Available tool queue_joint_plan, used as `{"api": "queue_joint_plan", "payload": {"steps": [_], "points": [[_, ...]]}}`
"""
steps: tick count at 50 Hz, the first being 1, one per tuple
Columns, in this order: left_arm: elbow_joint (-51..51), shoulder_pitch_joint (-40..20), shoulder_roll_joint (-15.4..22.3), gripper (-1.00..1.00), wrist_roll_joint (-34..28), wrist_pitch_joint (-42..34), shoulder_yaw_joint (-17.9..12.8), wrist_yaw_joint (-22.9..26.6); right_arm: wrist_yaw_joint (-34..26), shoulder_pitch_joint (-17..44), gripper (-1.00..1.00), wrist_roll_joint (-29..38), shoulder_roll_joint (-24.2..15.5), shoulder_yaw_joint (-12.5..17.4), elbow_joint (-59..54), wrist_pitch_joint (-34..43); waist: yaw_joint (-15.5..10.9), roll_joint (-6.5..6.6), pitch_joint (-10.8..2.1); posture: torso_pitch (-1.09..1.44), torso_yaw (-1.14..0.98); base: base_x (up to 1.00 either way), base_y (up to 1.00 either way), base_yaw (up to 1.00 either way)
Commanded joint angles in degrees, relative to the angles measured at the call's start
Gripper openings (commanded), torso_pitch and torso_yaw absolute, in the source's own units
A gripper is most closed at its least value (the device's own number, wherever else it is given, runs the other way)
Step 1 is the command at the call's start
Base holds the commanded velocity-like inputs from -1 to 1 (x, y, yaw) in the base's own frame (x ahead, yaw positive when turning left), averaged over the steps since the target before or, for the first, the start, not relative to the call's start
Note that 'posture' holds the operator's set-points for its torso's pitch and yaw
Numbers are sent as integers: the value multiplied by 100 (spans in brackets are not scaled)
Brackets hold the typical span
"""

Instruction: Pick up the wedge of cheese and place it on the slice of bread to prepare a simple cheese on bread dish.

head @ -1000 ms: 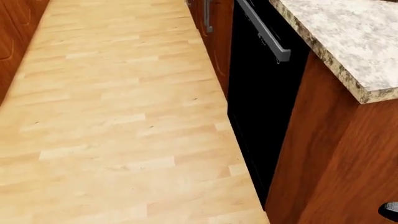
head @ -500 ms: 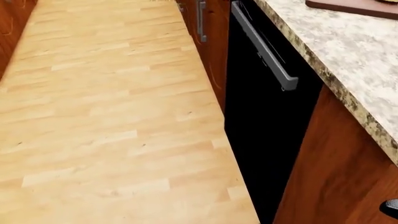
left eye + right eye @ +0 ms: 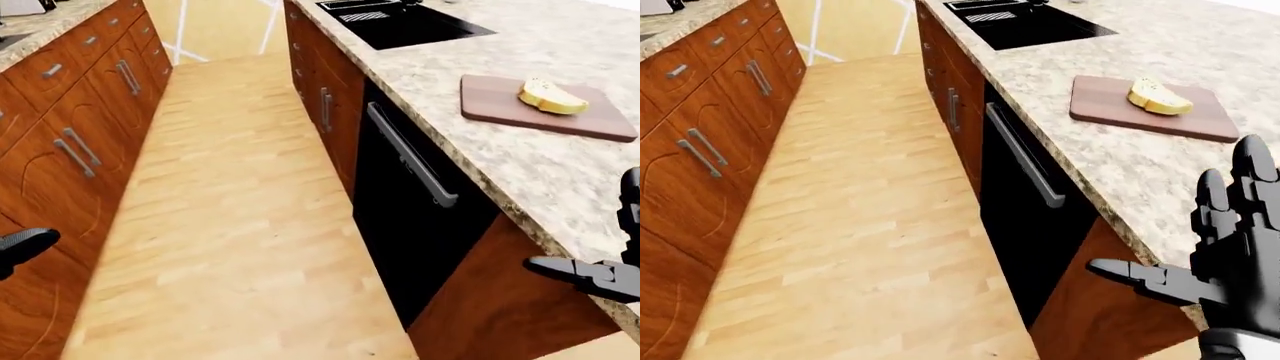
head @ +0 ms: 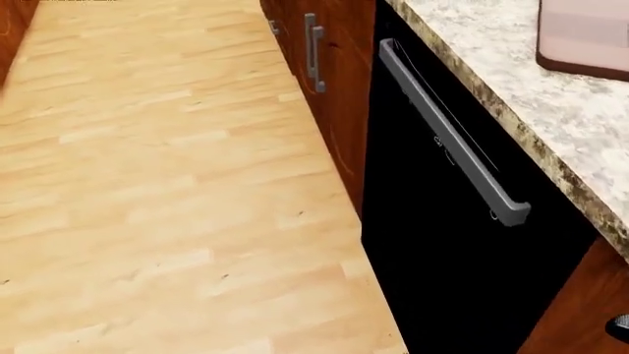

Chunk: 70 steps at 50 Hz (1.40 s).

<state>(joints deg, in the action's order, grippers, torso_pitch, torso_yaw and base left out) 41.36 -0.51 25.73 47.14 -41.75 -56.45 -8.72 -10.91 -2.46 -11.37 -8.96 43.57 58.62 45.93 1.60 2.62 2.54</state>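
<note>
Looking down a kitchen aisle of pale wood floor (image 3: 230,225), the eye views show a speckled stone counter (image 3: 1120,157) running along the right side, with a black dishwasher front (image 3: 410,225) and its grey bar handle (image 4: 447,133) set beneath it. On the counter rests a brown cutting board (image 3: 1185,116), and a yellowish piece of food (image 3: 1158,97) lies on it — whether it is the cheese or the bread I cannot tell. A black sink (image 3: 1025,26) sits farther up the counter. The right hand (image 3: 1225,255) stands at the lower right by the counter edge, fingers spread and holding nothing. Only a dark tip of the left hand (image 3: 22,246) shows at the left edge — its fingers cannot be read.
</note>
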Motion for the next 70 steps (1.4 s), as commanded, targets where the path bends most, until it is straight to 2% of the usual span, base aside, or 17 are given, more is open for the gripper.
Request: {"api": "queue_joint_plan", "payload": {"steps": [1, 2, 3, 4, 16, 19, 22, 24, 25, 26, 28, 29, 30, 33, 39, 48, 70], "points": [[58, -34, 91, 100, -1, 106, -100, -14, -15, 53, 100, -31, -29, -20, 138, -127, -37, 116, -116, 0, 0, 42, 32, 0], [55, -32, 87, 100, -10, 114, -93, -11, -9, 48, 100, -41, -31, -18, 138, -132, -66, 332, -318, 0, 0, 41, 32, 0], [54, -33, 86, 100, -11, 114, -91, -11, -8, 48, 100, -39, -29, -22, 138, -133, -135, 157, -54, 0, 0, 42, 30, 0], [47, -35, 85, 100, -17, 122, -86, -7, -11, 46, 100, -36, -27, -24, 138, -135, -115, 239, 109, 0, 0, 41, 32, 0], [20, -36, 68, 100, -62, 148, -58, 28, -52, 71, 100, 50, 15, -59, 127, -145, -334, -421, -100, 0, 0, 42, 31, 0], [10, -31, 50, 100, -85, 168, -42, 44, -70, 66, 100, 58, 31, -48, 128, -158, -248, -436, 134, 0, 0, 42, 32, 0], [30, -23, 50, 100, -64, 150, -68, 44, -80, 59, 100, 61, 44, -43, 132, -165, -155, -454, 1, 0, 0, 42, 32, 0], [43, -17, 48, 100, -56, 137, -79, 37, -73, 74, 100, 44, 60, -26, 124, -188, -105, -448, 105, 0, 0, 25, 15, 0], [41, -13, 42, 100, -69, 144, -70, 44, -70, 74, 100, 9, 56, -16, 134, -184, -101, -322, -99, 0, 0, 0, 0, 0], [33, -20, 43, 100, -75, 147, -66, 44, -58, 62, 100, -16, 47, -12, 137, -195, -97, -272, -10, 0, 0, 0, 0, 0], [14, -24, 36, 100, -98, 168, -49, 56, -48, 62, 100, -11, 58, -36, 115, -224, -165, 93, 27, 0, 0, 0, 0, 0], [1, -23, 25, 100, -129, 189, -27, 69, -50, 41, 100, 29, 70, -80, 76, -285, -92, 24, -46, 0, 0, 0, 0, 0], [6, -27, 26, 100, -123, 184, -29, 67, -45, 51, 100, 28, 71, -83, 60, -294, -118, 61, 132, 0, 0, 0, 0, 0], [-20, -31, 13, 100, -166, 206, -3, 84, -40, 58, 100, -37, 79, -42, 77, -275, -141, 9, 156, 0, 0, 0, 0, 0], [-10, -36, 25, 100, -133, 190, -26, 68, 61, 84, 100, -619, 101, 184, 137, -279, -194, -468, 101, 0, 0, 0, 0, 0], [-3, -34, 51, 100, -83, 168, -53, 38, 515, -10, 100, -1232, -85, 264, 137, -312, -164, -178, -84, 0, 0, 0, 0, 0], [-3, -26, 6, 100, -150, 198, -8, 85, 627, -121, 100, -1533, -130, 292, 138, -462, -74, -125, 8, 0, 0, 0, 0, 0]]}}
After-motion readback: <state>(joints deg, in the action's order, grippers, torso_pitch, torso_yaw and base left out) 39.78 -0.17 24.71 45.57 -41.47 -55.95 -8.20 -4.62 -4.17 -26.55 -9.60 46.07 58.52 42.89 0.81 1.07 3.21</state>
